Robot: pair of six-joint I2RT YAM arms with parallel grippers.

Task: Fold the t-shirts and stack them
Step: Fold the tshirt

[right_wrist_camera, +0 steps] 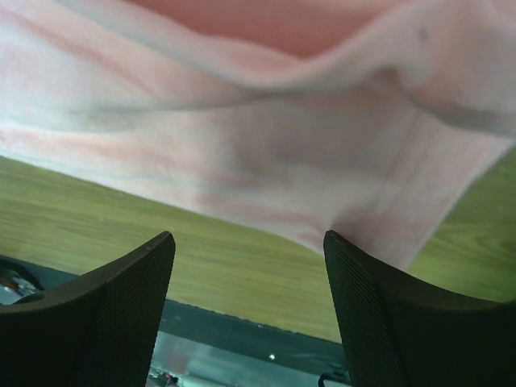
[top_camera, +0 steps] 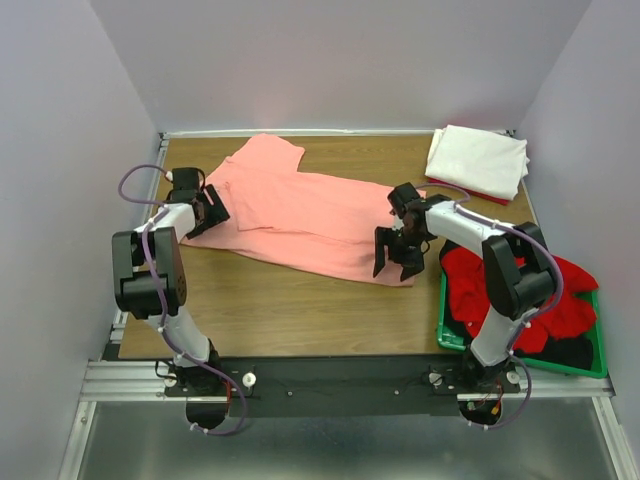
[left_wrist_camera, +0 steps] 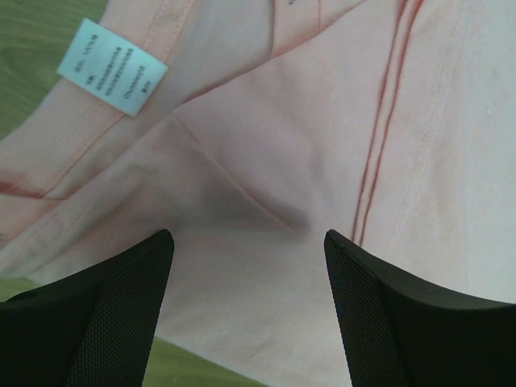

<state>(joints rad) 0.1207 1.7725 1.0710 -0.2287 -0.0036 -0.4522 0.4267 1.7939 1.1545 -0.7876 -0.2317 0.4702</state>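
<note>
A salmon-pink t-shirt (top_camera: 300, 215) lies spread, slightly rumpled, across the middle of the table. My left gripper (top_camera: 214, 212) is at its left edge and stands open. In the left wrist view the left gripper (left_wrist_camera: 248, 238) hovers over pink cloth (left_wrist_camera: 266, 145) near a pale blue label (left_wrist_camera: 113, 67), holding nothing. My right gripper (top_camera: 397, 262) is open at the shirt's near right corner. In the right wrist view the right gripper (right_wrist_camera: 248, 238) has bare wood between its fingers, and the shirt's hem (right_wrist_camera: 266, 153) lies just beyond them. A folded white t-shirt (top_camera: 478, 160) rests at the back right on a red one (top_camera: 470, 196).
A green crate (top_camera: 447, 335) stands at the right near edge with a bright red shirt (top_camera: 480, 285) and dark cloth (top_camera: 570, 352) heaped in it. The wooden table (top_camera: 300, 315) ends at a black rail in front. Grey walls close in the left, back and right sides.
</note>
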